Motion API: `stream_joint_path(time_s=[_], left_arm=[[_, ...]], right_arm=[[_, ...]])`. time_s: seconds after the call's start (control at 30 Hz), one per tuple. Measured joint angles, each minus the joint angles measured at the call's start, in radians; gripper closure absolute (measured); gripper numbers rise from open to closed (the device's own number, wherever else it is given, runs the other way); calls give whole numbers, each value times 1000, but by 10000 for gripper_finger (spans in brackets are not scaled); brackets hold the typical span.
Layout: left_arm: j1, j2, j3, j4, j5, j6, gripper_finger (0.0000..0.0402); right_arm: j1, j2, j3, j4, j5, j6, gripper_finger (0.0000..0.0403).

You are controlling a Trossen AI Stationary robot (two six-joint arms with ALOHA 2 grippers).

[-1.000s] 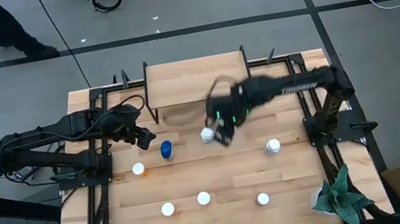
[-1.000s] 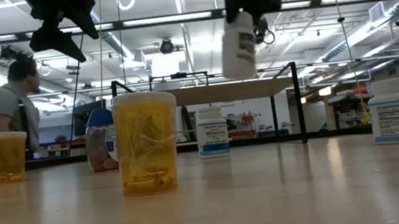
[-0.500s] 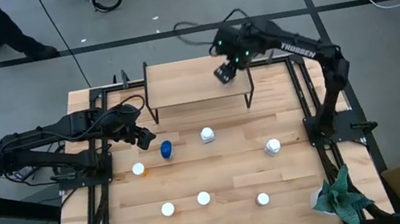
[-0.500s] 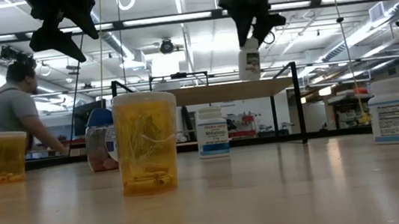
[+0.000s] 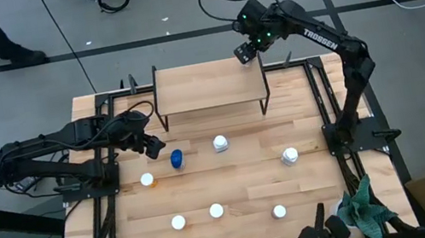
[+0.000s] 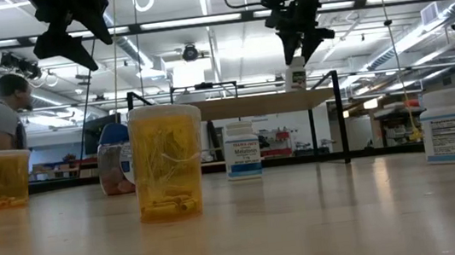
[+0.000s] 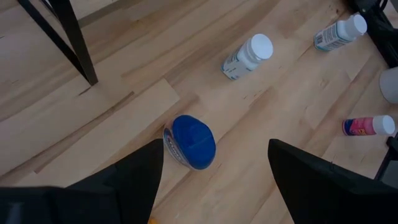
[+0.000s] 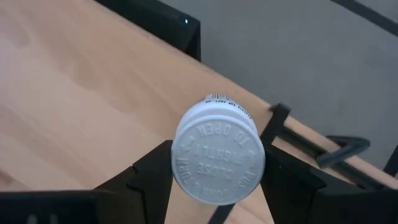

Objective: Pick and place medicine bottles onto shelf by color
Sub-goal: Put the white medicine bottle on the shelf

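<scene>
High view: the right gripper (image 5: 246,51) sits at upper centre-right of the frame, over the far right corner of the shelf (image 5: 208,84), its fingers clamped on a white bottle (image 5: 246,53); in the right wrist view the white cap (image 8: 217,155) sits between both fingers above the board. The left gripper (image 5: 150,146) hangs at middle left with fingers spread wide, just beside the blue-topped bottle (image 5: 177,158). Six more bottles stand scattered across the light-wood table (image 5: 232,186), toward the lower half. A green plant (image 5: 358,209) sits at lower right. Grey floor surrounds the table; in the low view a person (image 6: 4,110) stands at far left under ceiling strip lights.
</scene>
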Motion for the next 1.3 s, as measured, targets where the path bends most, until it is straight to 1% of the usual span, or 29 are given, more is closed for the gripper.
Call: stream_joint_path(time_s=[0.3, 0.6, 0.83, 1.1, 1.3], left_arm=[[0, 0, 0, 1, 0, -1, 108], [0, 0, 0, 0, 0, -11, 108], [0, 0, 0, 0, 0, -11, 108], [0, 0, 0, 1, 0, -10, 108], [0, 0, 0, 1, 0, -10, 108]], right_arm=[[-2, 60, 2, 38, -27, -38, 191], [-30, 68, 30, 21, -25, -53, 189], [-41, 68, 31, 9, -54, -75, 162], [-40, 68, 31, -15, -70, -81, 173], [-40, 68, 31, 19, -70, -79, 166]])
